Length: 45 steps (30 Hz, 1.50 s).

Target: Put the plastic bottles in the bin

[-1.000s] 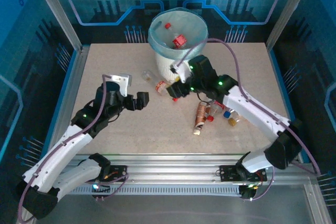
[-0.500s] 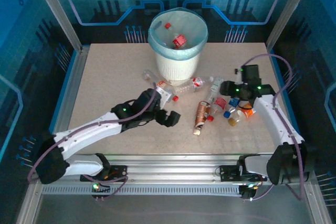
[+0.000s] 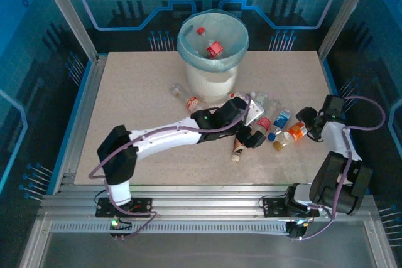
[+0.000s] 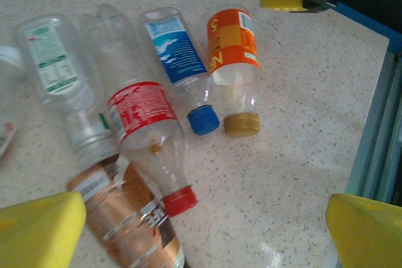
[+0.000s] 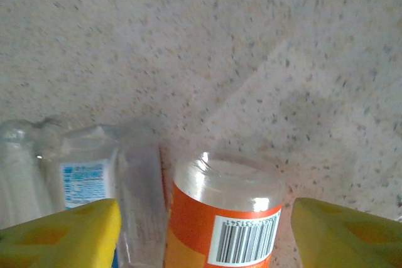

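While left jaws, right jaws gape, clear cylindrical plastic bottles (image 4: pixel 147 117) lie on speckled tabletop (image 4: pixel 301 155).

No words readable.
The orange bottle (image 5: pixel 223 218) bears a barcode (image 5: pixel 242 241); red bottle (image 4: pixel 143 112) and blue bottle (image 4: pixel 174 43) labels blur.

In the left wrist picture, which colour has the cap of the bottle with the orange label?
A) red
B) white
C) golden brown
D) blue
C: the orange-label bottle ends in a golden-brown cap; the blue cap beside it belongs to the blue-label bottle.
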Tool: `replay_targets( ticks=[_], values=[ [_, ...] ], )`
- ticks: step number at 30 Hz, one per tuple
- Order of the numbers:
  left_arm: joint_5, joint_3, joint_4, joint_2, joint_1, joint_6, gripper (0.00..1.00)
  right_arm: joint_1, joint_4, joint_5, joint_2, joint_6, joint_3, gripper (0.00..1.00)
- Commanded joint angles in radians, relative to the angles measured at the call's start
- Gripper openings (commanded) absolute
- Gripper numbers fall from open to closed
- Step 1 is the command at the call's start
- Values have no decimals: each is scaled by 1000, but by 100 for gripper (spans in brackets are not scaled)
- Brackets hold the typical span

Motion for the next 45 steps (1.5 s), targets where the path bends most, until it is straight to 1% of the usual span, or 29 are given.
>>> replay_targets(
  ticks=[1,4,11,16,22,23,27,30,34,36,40,42,45],
  values=[
    [52,50,22,46,-9,10,99,-8,65,-36,27,49,-16,75],
    [70,63,35,77,-9,-11,99,-7,99,-46,49,54,-45,77],
    [73,69,23,96,-9,-13,99,-11,143,-126,135,62,-58,76],
    [73,67,17,93,-9,-21,99,-38,167,-152,163,71,-80,70],
    [75,70,23,99,-9,-27,99,-65,174,-175,171,59,-87,60],
    [74,71,23,100,-9,-28,99,-91,175,-183,171,58,-88,59],
    [73,77,20,96,-9,-29,99,-105,172,-188,143,58,-89,54],
    [66,78,19,76,-8,-30,99,-105,161,-163,98,54,-88,51],
    [57,71,21,16,1,-39,99,-98,118,-134,12,49,-70,50],
    [56,52,38,-29,8,-47,99,-79,94,-87,-66,53,-62,49],
    [50,4,70,-128,34,-64,99,42,54,67,-224,53,-27,48],
    [45,-19,77,-181,56,-74,99,126,39,170,-303,53,7,47],
    [33,-43,75,-249,94,-77,99,274,50,281,-368,47,63,47]
  ],
)
